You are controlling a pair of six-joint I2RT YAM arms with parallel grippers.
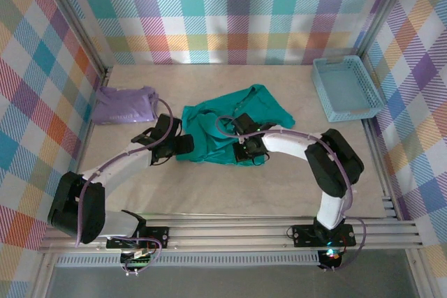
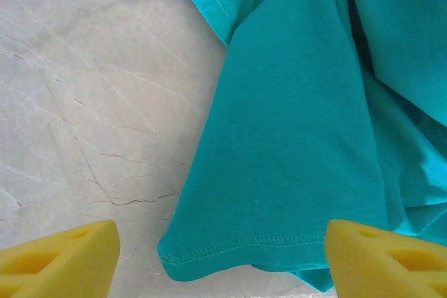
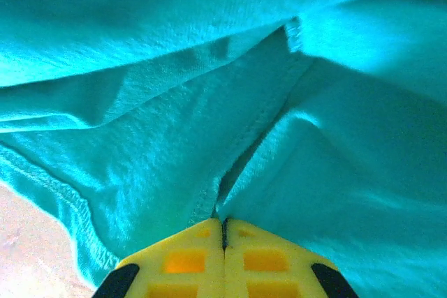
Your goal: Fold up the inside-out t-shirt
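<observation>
Inside-out t-shirt (image 1: 230, 127): lying crumpled around the table (image 1: 279, 186) middle.
Handling: probably sagging, light, limp; gripping stitched edges best.
Left gripper (image 2: 223, 256): hovering spread wide, straddling the sleeve hem (image 2: 244, 242).
Right gripper (image 3: 223, 232): pinching shut on a seam (image 3: 258, 130) fold.

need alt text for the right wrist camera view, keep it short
The right gripper, pressed shut, pinches a stitched seam of the teal t-shirt at its yellow tips. Rumpled teal fabric spreads above the gripper, with a hemmed edge and a sliver of pale table at lower left.
</observation>
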